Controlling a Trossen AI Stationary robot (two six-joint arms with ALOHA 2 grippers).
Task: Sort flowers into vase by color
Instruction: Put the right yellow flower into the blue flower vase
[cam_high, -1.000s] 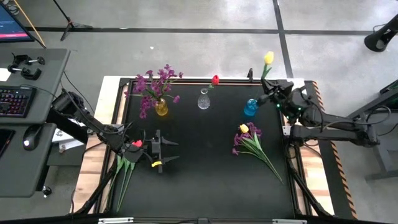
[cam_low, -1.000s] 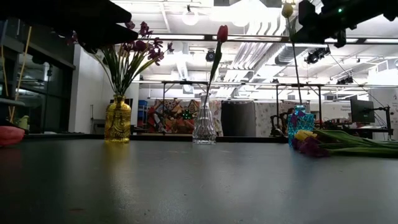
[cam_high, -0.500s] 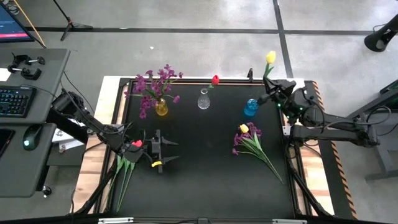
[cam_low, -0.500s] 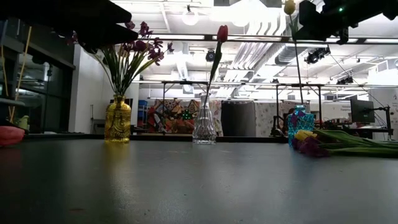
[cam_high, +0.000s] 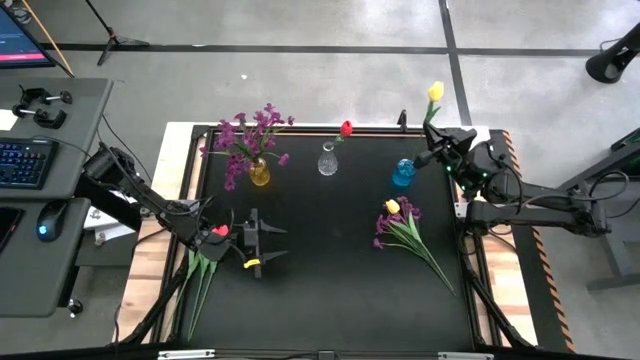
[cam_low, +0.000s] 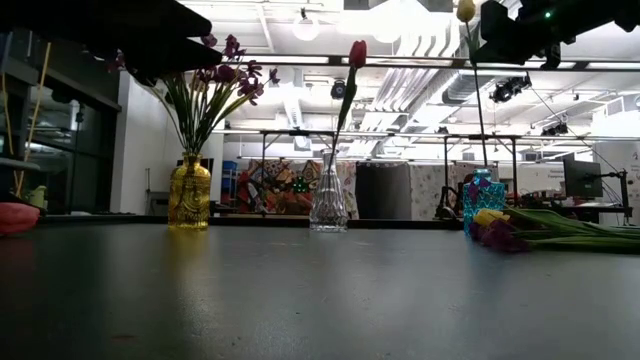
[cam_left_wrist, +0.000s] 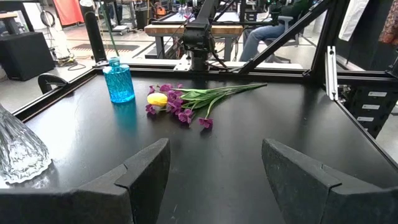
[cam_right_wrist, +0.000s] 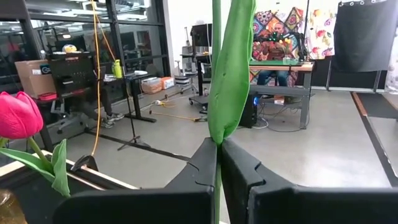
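Observation:
A yellow tulip (cam_high: 433, 92) stands over the blue vase (cam_high: 403, 172) at the table's far right, its stem shut in my right gripper (cam_high: 428, 138). The stem's lower end runs down to the vase's mouth (cam_low: 481, 172). Purple sprays fill the yellow vase (cam_high: 259, 174). One red tulip (cam_high: 346, 128) stands in the clear vase (cam_high: 327, 160). A pile of purple sprays and a yellow tulip (cam_high: 403, 225) lies on the table's right half. My left gripper (cam_high: 262, 241) waits open near the left, with red tulips (cam_high: 205, 255) lying beside its arm. My right gripper pinches the yellow tulip's green stem and leaf (cam_right_wrist: 217, 138) between its two fingers, well below the flower head. The fingers lie level, coming from the table's right side, across the stem. The tulip stands nearly upright, head (cam_low: 465, 12) above the fingers, stem reaching down to the blue vase.
The three vases stand in a row along the far edge. The flower pile (cam_left_wrist: 180, 102) lies near the blue vase (cam_left_wrist: 118, 81). Bare black tabletop stretches across the middle and near side. A raised frame edges the table (cam_high: 330, 128).

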